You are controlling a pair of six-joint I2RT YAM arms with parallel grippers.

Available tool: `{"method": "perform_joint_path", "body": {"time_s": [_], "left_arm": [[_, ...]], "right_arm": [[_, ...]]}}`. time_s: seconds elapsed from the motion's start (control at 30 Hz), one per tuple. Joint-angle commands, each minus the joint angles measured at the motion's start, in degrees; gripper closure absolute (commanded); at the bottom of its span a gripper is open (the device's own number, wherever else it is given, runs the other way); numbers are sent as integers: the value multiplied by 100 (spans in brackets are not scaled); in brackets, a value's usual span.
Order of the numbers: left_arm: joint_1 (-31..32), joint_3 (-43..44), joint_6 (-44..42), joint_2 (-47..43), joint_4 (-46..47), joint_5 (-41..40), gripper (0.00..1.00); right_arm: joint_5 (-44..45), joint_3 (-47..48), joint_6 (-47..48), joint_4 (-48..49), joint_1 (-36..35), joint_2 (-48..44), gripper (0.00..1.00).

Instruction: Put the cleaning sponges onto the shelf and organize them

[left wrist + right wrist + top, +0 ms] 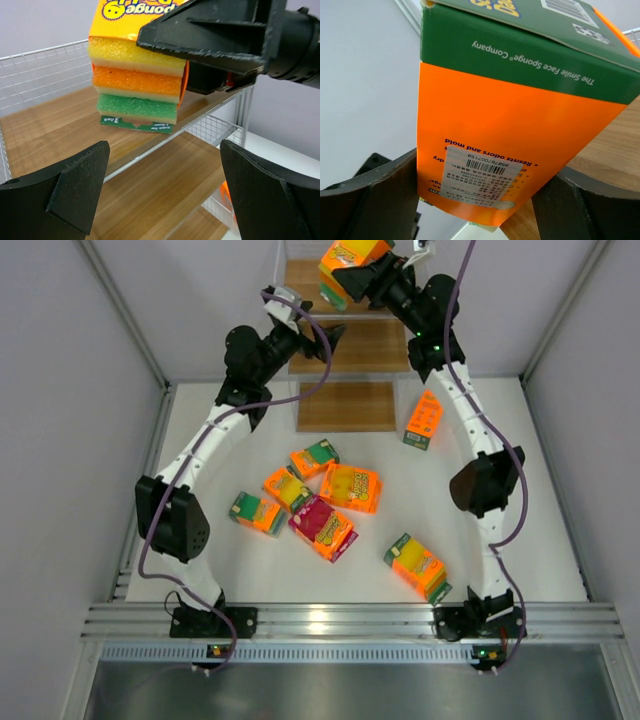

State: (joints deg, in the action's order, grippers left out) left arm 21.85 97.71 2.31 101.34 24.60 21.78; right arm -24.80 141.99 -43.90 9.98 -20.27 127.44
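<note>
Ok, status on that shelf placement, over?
Left gripper open, empty, by the shelf. Right gripper shut on sponge pack at top board. Seven packs on table. Nothing in the way.

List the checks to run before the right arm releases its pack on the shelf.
1. Sponge pack between right end effector fingers: ok.
2. Pack over the shelf's top board: ok.
3. Pack base flat on that board: cannot tell.
4. Left end effector open, empty, apart from the pack: ok.
5. Loose packs shelved: not ok, seven lie on the table.
</note>
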Motion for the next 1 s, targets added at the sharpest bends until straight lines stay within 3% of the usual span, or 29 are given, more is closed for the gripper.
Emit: {"method": "perform_joint_path", "body": {"time_s": [0.0,0.2,0.73,0.97], "left_arm": [[4,529,-511,70,546,-7,2],[83,697,-1030,228,581,-253,2],[153,1593,-600,1045,678,-552,2],[162,1558,-310,1099,1125,-982,22]], "right_arm": [[-376,-5,-364,601,67,-140,23],[-596,-49,-523,646,67,-184,24],[-772,-374,-1138,1208,23,-298,28],[-877,-409,-1007,980,6,-360,27]]}}
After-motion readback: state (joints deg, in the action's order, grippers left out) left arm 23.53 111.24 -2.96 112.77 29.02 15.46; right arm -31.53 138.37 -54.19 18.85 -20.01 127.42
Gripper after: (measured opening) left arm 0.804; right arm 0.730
